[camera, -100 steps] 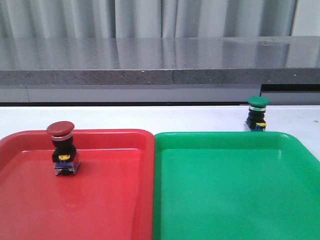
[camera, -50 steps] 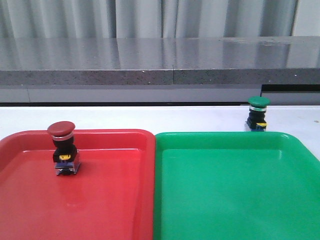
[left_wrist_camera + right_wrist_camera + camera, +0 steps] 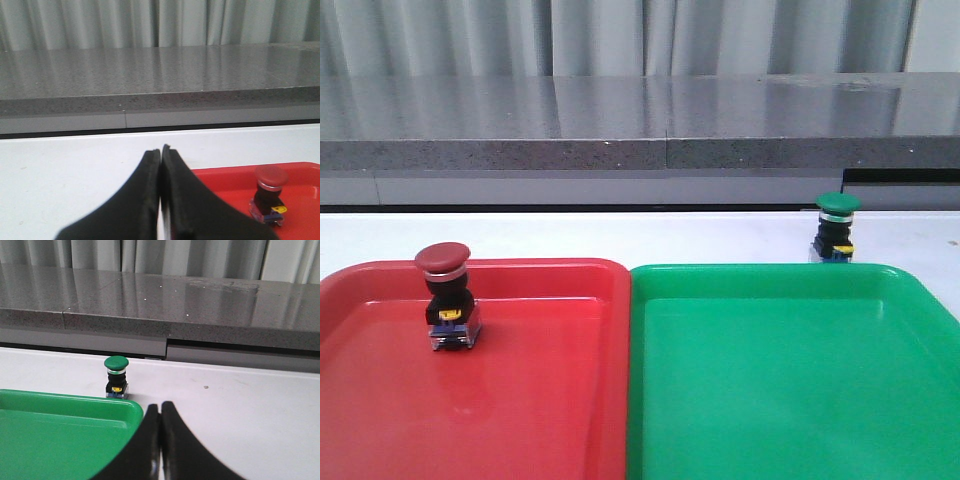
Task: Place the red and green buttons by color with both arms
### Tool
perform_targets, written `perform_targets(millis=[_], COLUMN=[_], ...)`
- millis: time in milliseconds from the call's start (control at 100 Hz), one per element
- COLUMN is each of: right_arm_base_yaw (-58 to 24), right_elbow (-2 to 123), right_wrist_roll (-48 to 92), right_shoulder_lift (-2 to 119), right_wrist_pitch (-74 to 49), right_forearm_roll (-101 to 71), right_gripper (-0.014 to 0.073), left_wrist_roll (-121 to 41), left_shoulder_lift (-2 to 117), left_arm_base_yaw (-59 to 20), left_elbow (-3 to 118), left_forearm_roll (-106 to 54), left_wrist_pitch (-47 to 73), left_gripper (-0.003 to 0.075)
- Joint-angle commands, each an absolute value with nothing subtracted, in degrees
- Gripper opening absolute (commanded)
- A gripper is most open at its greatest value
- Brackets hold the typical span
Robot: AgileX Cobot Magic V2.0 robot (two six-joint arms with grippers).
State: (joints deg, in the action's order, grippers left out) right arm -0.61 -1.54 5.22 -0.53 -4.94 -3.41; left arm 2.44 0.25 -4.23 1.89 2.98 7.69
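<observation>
The red button (image 3: 444,292) stands upright inside the red tray (image 3: 540,400), near its back left; it also shows in the left wrist view (image 3: 270,194). The green button (image 3: 836,226) stands upright on the white table just behind the green tray (image 3: 790,390), at its back right; it also shows in the right wrist view (image 3: 116,376). My left gripper (image 3: 160,152) is shut and empty, over the white table beside the red tray's edge. My right gripper (image 3: 160,407) is shut and empty, beside the green tray's corner (image 3: 125,410). Neither gripper shows in the front view.
The two trays sit side by side and fill the front of the white table (image 3: 620,235). A grey stone ledge (image 3: 640,120) runs along the back, with a curtain behind it.
</observation>
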Motion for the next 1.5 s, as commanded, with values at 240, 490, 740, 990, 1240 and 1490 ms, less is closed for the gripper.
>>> perform_targets(millis=[240, 490, 740, 990, 1240, 1490], right_arm_base_yaw=[-0.3, -0.3, -0.3, -0.3, -0.3, -0.3], right_elbow=[-0.7, -0.7, -0.7, -0.7, -0.7, -0.7], right_wrist_roll=[5.4, 5.4, 5.4, 5.4, 5.4, 5.4], right_shoulder_lift=[-1.8, -1.8, -1.8, -1.8, -1.8, -1.8], right_wrist_pitch=[0.0, 0.0, 0.0, 0.0, 0.0, 1.9], right_forearm_roll=[-2.9, -2.9, -2.9, -2.9, -2.9, -2.9], right_gripper=[-0.0111, -0.0111, -0.0111, -0.0111, -0.0111, -0.0111], left_wrist_roll=[2.2, 2.2, 2.2, 2.2, 2.2, 2.2], left_shoulder_lift=[-2.0, -2.0, -2.0, -2.0, -2.0, -2.0], left_arm_base_yaw=[-0.7, -0.7, -0.7, -0.7, -0.7, -0.7], left_elbow=[-1.4, -2.5, -2.5, -2.5, -2.5, -2.5], left_forearm_roll=[2.5, 2.5, 2.5, 2.5, 2.5, 2.5], left_wrist_pitch=[-0.7, -1.8, -1.8, -1.8, -1.8, -1.8], left_gripper=[-0.0019, -0.0019, -0.0019, -0.0019, -0.0020, -0.0019])
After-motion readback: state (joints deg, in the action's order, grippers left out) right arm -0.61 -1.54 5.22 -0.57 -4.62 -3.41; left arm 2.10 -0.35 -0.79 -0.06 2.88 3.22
